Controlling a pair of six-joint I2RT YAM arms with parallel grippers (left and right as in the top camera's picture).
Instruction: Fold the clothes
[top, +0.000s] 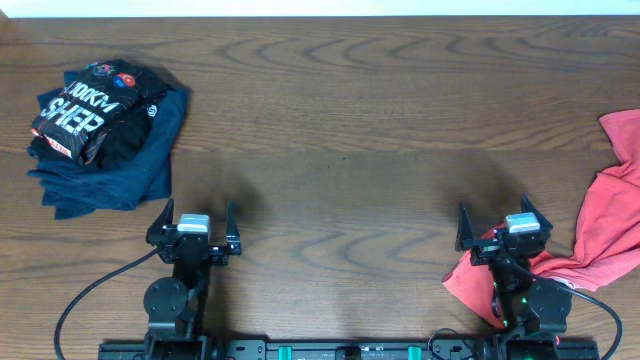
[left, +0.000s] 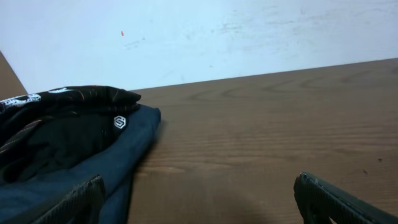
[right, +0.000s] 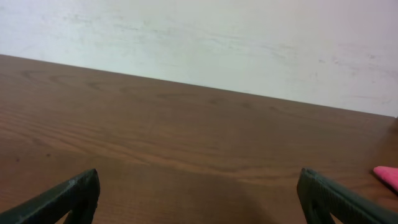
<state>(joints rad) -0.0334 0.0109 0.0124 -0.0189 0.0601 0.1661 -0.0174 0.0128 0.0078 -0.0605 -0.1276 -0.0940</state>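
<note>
Wooden table (top: 340, 120), left claw (top: 198, 213) and right claw (top: 495, 216) raised, level, gaping, empty

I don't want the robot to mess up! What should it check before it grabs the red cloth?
1. Left gripper open with nothing in it: ok.
2. Right gripper open with nothing in it: ok.
3. Red garment close to the right arm: ok, it lies beside the arm and partly under it.
4. Red garment spread flat: not ok, it is crumpled.
5. Whole red garment in sight: cannot tell, it runs off the right edge of the overhead view.
6. Space to fold on the table: ok, the middle is bare wood, and the black shirt sits on the navy garment at the far left.
</note>
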